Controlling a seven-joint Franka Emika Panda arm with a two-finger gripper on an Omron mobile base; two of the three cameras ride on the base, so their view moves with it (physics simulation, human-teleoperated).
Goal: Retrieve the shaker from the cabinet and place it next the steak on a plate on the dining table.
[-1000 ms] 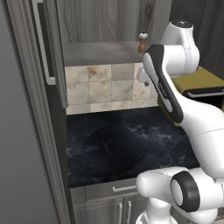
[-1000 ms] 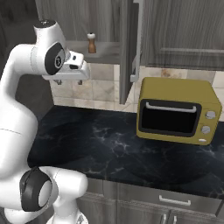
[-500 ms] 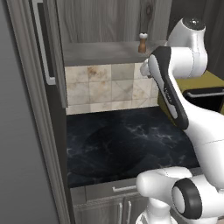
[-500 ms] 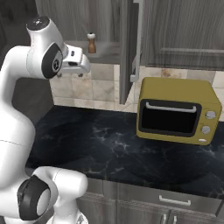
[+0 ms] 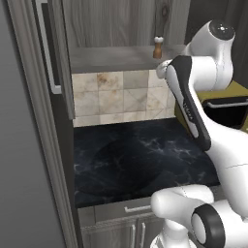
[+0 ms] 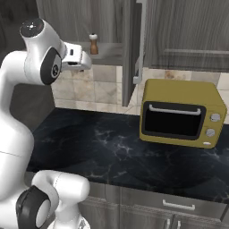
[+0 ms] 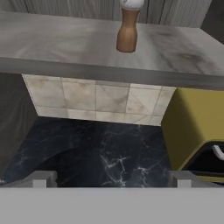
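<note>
Open cabinet shelf with upright shaker; claw spread apart, empty, just short of it.

no readable text, labels, brands, numbers or signs on anything

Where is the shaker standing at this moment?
The shaker stands upright on the open cabinet's shelf, above the tiled wall, up and left of the yellow microwave.
</note>
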